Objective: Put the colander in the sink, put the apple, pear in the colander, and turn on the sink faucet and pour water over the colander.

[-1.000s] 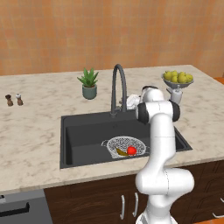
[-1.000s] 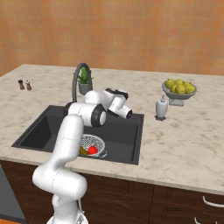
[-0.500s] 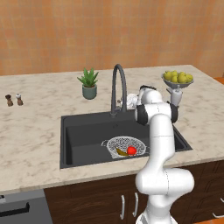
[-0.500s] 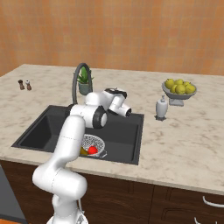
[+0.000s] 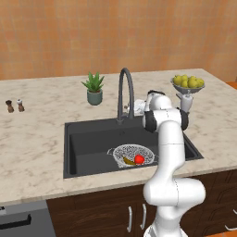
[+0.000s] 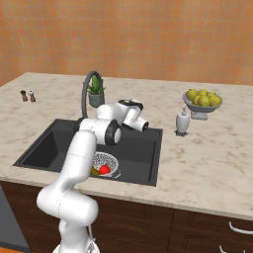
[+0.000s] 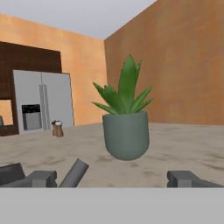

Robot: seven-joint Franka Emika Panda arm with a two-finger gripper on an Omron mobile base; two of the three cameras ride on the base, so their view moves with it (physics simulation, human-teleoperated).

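The colander sits in the right front of the dark sink, holding the red apple and the brownish pear. From the right base view the colander is partly behind my arm, with the apple showing. The faucet arcs up behind the basin. My gripper hovers just right of the faucet's base, pointing left. In the hand view the gripper is open wide, and a dark grey bar of the faucet lies between the fingertips.
A potted plant stands on the counter behind the sink, straight ahead of the hand. A bowl of yellow-green fruit and a white bottle stand to the right. Two small shakers are far left.
The hand has shifted slightly beside the faucet base and the wrist has turned a little. The jaws stay open. Colander and fruit have not moved.
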